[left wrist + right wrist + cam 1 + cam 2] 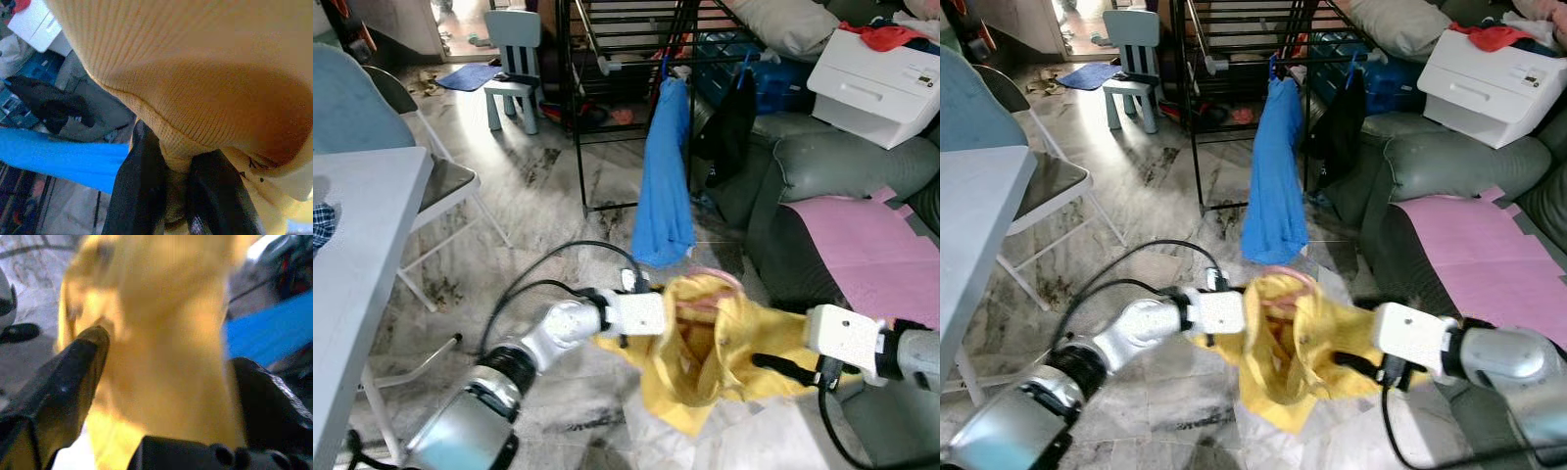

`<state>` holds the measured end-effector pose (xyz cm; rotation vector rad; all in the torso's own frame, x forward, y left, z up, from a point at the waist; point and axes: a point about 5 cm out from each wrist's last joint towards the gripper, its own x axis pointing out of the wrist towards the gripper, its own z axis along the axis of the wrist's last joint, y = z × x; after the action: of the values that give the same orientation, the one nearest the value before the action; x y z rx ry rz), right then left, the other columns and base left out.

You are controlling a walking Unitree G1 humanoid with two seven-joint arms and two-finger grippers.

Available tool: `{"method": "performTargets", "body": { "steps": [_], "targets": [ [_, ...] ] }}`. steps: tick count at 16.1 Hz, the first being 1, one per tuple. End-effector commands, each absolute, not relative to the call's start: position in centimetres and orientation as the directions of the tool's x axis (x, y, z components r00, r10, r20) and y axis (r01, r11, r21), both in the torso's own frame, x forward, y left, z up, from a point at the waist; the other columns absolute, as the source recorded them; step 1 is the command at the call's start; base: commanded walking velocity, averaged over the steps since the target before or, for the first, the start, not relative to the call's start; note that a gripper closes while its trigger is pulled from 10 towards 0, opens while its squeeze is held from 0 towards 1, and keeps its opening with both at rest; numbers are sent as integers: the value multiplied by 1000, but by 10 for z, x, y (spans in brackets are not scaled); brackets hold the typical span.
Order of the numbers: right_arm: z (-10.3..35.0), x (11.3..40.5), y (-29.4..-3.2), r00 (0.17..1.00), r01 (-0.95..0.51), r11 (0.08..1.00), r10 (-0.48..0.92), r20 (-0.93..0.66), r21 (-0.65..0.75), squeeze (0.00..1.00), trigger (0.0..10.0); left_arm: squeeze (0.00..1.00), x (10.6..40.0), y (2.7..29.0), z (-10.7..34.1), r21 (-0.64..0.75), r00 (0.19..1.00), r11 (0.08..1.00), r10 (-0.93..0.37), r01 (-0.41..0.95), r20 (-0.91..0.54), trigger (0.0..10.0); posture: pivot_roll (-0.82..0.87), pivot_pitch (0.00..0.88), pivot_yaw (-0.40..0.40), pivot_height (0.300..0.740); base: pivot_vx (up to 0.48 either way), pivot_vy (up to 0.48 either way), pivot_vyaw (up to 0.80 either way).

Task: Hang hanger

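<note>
A yellow garment (715,352) with a pink hanger (713,279) showing at its neck hangs low over the floor between my two grippers. My left gripper (671,318) is at its left edge; the left wrist view has both black fingers (142,181) pinched on the yellow cloth (205,73). My right gripper (766,366) reaches around the garment from the right. In the right wrist view its fingers (73,377) stand wide apart with yellow cloth (161,333) between them. Behind stands a black drying rack (607,98) with a blue garment (666,176) and a black one (729,122) hung on it.
A grey sofa (822,166) with a pink sheet (862,245) and a white box (881,83) is on the right. At the left are a pale table (352,245) and a folding chair (440,176). A small blue chair (514,59) stands far back on the marble floor.
</note>
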<state>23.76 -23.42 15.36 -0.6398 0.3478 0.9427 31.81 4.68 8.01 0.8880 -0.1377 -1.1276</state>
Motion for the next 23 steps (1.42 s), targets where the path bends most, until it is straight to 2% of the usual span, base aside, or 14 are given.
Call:
{"method": "performTargets", "body": {
  "steps": [1, 3, 5, 6, 7, 10, 11, 12, 17, 23],
  "targets": [
    [164, 235, -238, 574, -819, 433, 622, -533, -377, 1000, 10000, 0, 327, 45, 94, 714, 492, 161, -823, 681, -284, 0, -33, 0, -34, 740, 0, 0, 0],
    [174, 228, -236, 550, -835, 420, 641, -536, -355, 1000, 10000, 0, 329, 45, 94, 713, 508, 176, -814, 679, -283, 0, -39, 0, -30, 740, 0, 0, 0],
    [178, 227, -240, 560, -828, 421, 627, -541, -369, 1000, 10000, 0, 328, 42, 95, 714, 494, 167, -823, 680, -279, 0, -43, 0, -27, 740, 0, 0, 0],
    [177, 227, -252, 564, -825, 424, 592, -575, -373, 600, 10000, 0, 326, 40, 95, 715, 477, 153, -834, 682, -277, 0, -43, 0, -27, 740, 0, 0, 0],
    [177, 227, -256, 557, -830, 423, 588, -587, -363, 0, 10000, 0, 325, 39, 95, 717, 471, 146, -837, 682, -277, 0, -44, 0, -25, 740, 0, 0, 0],
    [175, 229, -268, 530, -845, 430, 587, -613, -319, 0, 10000, 0, 323, 39, 96, 716, 450, 131, -849, 686, -276, 0, -43, 0, -26, 740, 0, 0, 0],
    [172, 231, -271, 514, -853, 436, 599, -614, -288, 0, 2431, 0, 321, 38, 95, 714, 434, 119, -858, 690, -275, 0, -41, 0, -26, 740, 0, 0, 0],
    [171, 232, -273, 509, -855, 438, 600, -617, -279, 0, 0, 0, 320, 38, 95, 713, 425, 112, -862, 692, -277, 0, -40, 0, -27, 740, 0, 0, 0],
    [167, 244, -268, 469, -880, 397, 631, -618, -262, 0, 0, 0, 318, 36, 95, 710, 406, 102, -872, 697, -274, 0, -36, 0, -29, 740, 0, 0, 0],
    [159, 245, -259, 421, -903, 372, 669, -612, -215, 0, 0, 0, 317, 34, 94, 706, 404, 106, -874, 700, -270, 0, -36, 0, -35, 740, 0, 0, 0]
  ]
}}
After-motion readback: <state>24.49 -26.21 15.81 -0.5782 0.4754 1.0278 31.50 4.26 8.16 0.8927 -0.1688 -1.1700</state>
